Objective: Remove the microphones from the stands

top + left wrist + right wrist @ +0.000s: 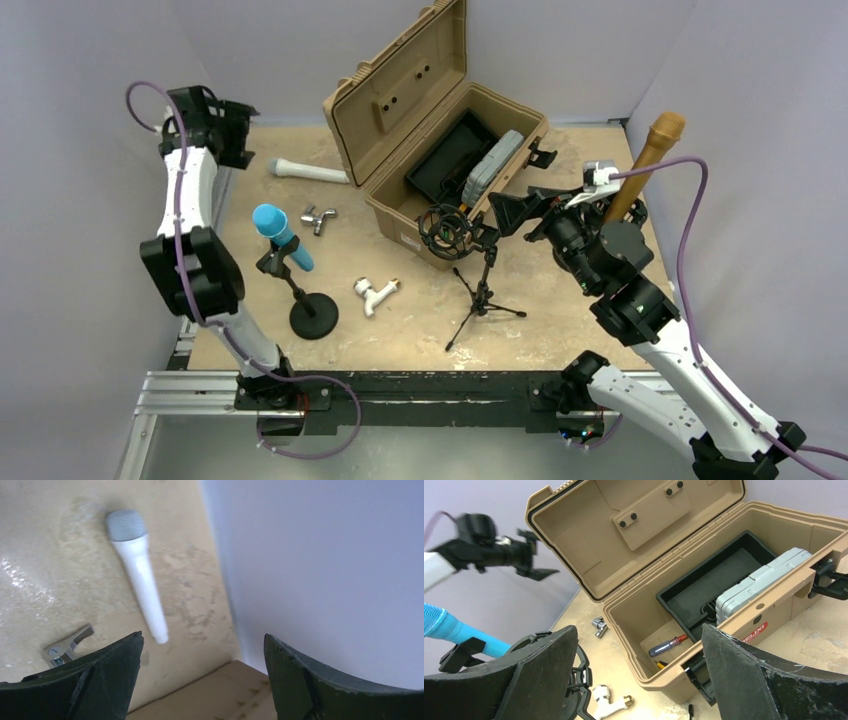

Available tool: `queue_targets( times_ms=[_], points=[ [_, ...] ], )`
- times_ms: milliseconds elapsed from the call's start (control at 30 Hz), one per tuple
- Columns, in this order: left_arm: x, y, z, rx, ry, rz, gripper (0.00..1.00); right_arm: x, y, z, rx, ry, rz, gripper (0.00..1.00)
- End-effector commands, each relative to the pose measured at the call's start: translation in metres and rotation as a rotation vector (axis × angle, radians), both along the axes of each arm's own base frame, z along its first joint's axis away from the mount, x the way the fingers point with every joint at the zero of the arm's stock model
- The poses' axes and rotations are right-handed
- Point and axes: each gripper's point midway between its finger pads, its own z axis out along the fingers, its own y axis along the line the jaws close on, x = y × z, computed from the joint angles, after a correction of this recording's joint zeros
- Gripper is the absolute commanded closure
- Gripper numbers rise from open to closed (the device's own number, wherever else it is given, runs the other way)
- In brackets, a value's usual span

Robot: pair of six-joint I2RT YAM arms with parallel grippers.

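A blue microphone [280, 235] sits tilted in the clip of a round-base stand [313, 318] at the left of the table; its head also shows in the right wrist view [451, 626]. A gold microphone [651, 158] rises behind my right arm; its mount is hidden. My right gripper [508, 212] is open and empty, beside the empty shock mount [446, 229] of a tripod stand [482, 300]. My left gripper [247, 132] is open and empty at the far left, above a white microphone [137, 570] lying on the table.
An open tan case [440, 130] stands at the back centre, holding a grey box [759, 582] and a screwdriver [666, 645]. A chrome fitting [318, 218] and a white pipe fitting [374, 294] lie on the table. Pale grey-lavender walls close in at the left, back and right.
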Motion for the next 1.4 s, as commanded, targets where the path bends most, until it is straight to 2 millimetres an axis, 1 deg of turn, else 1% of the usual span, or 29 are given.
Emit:
queue_targets(
  times_ms=[0, 33, 133, 200, 233, 267, 333, 367, 433, 500, 533, 600, 667, 700, 833, 900, 1000, 1067, 1167, 1233, 1300, 1367],
  points=[
    [-0.032, 0.0, 0.118, 0.23, -0.228, -0.065, 0.12, -0.002, 0.0, 0.024, 0.007, -0.067, 0.008, 0.08],
    [-0.046, -0.003, 0.147, 0.281, -0.285, -0.074, 0.12, -0.002, 0.0, 0.026, 0.006, -0.071, 0.006, 0.07],
    [-0.085, -0.006, 0.209, 0.442, -0.407, -0.078, 0.12, -0.002, -0.002, 0.027, 0.005, -0.076, 0.0, 0.08],
    [-0.113, -0.017, 0.248, 0.532, -0.508, -0.105, 0.12, -0.002, -0.003, 0.027, 0.005, -0.078, -0.004, 0.08],
    [-0.126, -0.028, 0.266, 0.58, -0.567, -0.135, 0.12, -0.002, -0.003, 0.026, 0.004, -0.079, -0.005, 0.07],
    [-0.137, -0.042, 0.282, 0.627, -0.627, -0.172, 0.12, -0.002, -0.003, 0.025, 0.003, -0.078, -0.007, 0.08],
    [-0.159, -0.085, 0.31, 0.719, -0.752, -0.301, 0.13, -0.001, -0.003, 0.021, -0.006, -0.073, -0.006, 0.08],
    [-0.17, -0.111, 0.318, 0.74, -0.808, -0.388, 0.13, -0.001, -0.002, 0.019, -0.011, -0.07, -0.003, 0.08],
    [-0.189, -0.166, 0.327, 0.717, -0.926, -0.585, 0.13, -0.002, -0.002, 0.015, -0.018, -0.065, 0.002, 0.08],
    [-0.211, -0.22, 0.327, 0.654, -1.035, -0.81, 0.13, -0.005, -0.003, 0.014, -0.021, -0.062, 0.008, 0.07],
    [-0.225, -0.248, 0.323, 0.627, -1.081, -0.924, 0.13, -0.007, -0.004, 0.014, -0.022, -0.058, 0.01, 0.07],
    [-0.248, -0.289, 0.308, 0.604, -1.121, -1.095, 0.12, -0.013, -0.007, 0.013, -0.013, -0.045, 0.017, 0.07],
    [-0.269, -0.32, 0.292, 0.581, -1.144, -1.229, 0.13, -0.022, -0.01, 0.011, 0.01, -0.024, 0.029, 0.07],
    [-0.277, -0.333, 0.284, 0.569, -1.146, -1.286, 0.13, -0.026, -0.012, 0.01, 0.022, -0.009, 0.035, 0.07],
    [-0.3, -0.378, 0.245, 0.538, -1.117, -1.466, 0.13, -0.045, -0.021, -0.004, 0.071, 0.108, 0.04, 0.08],
    [-0.304, -0.392, 0.227, 0.565, -1.072, -1.522, 0.13, -0.053, -0.033, -0.017, 0.095, 0.193, -0.002, 0.08],
    [-0.306, -0.406, 0.206, 0.585, -1.011, -1.572, 0.15, -0.06, -0.046, -0.046, 0.101, 0.346, -0.078, 0.09],
    [-0.307, -0.412, 0.199, 0.564, -0.996, -1.587, 0.17, -0.063, -0.044, -0.069, 0.055, 0.437, -0.08, 0.09],
    [-0.31, -0.414, 0.195, 0.555, -0.988, -1.599, 0.17, -0.067, -0.043, -0.114, -0.03, 0.594, -0.102, 0.09],
    [-0.312, -0.414, 0.194, 0.556, -0.989, -1.605, 0.17, -0.071, -0.042, -0.135, -0.069, 0.66, -0.104, 0.09],
    [-0.315, -0.413, 0.193, 0.562, -0.989, -1.613, 0.16, -0.075, -0.04, -0.143, -0.075, 0.682, -0.087, 0.1],
    [-0.314, -0.41, 0.191, 0.575, -0.979, -1.611, 0.15, -0.077, -0.034, -0.142, -0.057, 0.671, -0.045, 0.12]
  ],
)
